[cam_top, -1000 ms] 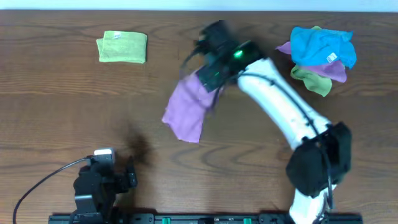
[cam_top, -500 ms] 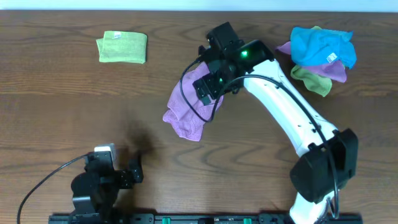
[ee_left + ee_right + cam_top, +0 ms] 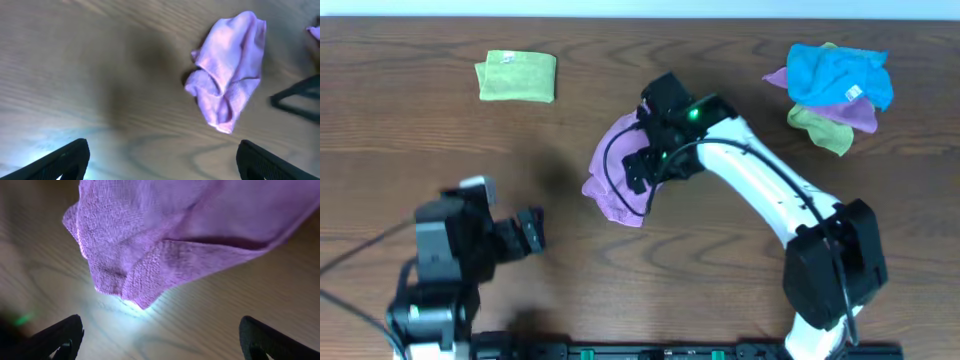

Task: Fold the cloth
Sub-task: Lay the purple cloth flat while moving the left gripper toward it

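Note:
A crumpled purple cloth point(image 3: 608, 178) lies on the wooden table near the middle. It also shows in the left wrist view point(image 3: 227, 82) and fills the top of the right wrist view point(image 3: 175, 235). My right gripper point(image 3: 642, 170) hangs just over the cloth's right side, open and empty, with its dark fingertips point(image 3: 60, 337) spread wide. My left gripper point(image 3: 527, 232) is open and empty to the left of the cloth, a short way off, and points toward it; its fingertips point(image 3: 67, 157) are far apart.
A folded green cloth point(image 3: 516, 76) lies at the back left. A pile of blue, purple and green cloths point(image 3: 835, 85) sits at the back right. The right arm's black cable loops over the purple cloth.
My right gripper came down and toward the front over the purple cloth, already open. My left arm rose from the front edge and moved toward the cloth.

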`<control>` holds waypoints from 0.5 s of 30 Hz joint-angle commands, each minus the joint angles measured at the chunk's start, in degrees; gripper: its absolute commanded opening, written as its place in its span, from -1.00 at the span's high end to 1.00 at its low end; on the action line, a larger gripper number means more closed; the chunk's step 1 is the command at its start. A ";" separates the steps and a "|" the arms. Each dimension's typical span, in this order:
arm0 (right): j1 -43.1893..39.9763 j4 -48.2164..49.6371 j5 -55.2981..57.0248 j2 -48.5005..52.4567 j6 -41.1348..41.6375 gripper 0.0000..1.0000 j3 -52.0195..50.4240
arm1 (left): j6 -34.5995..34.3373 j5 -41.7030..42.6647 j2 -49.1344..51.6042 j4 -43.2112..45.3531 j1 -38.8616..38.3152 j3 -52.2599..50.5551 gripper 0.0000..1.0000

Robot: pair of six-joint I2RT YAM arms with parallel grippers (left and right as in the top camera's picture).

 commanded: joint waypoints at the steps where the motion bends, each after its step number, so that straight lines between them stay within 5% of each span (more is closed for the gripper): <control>1: 1.42 1.95 -0.24 -0.07 3.91 -0.98 -1.77 | -0.79 10.62 5.20 -0.52 0.09 6.97 -0.90; 4: 2.43 3.28 0.48 1.68 5.75 -0.99 -2.05 | -0.61 17.88 7.48 1.07 0.09 9.31 -0.91; 15: 5.49 5.66 4.79 8.83 9.31 -0.84 -2.05 | -1.40 17.59 7.85 3.21 0.09 9.33 -0.91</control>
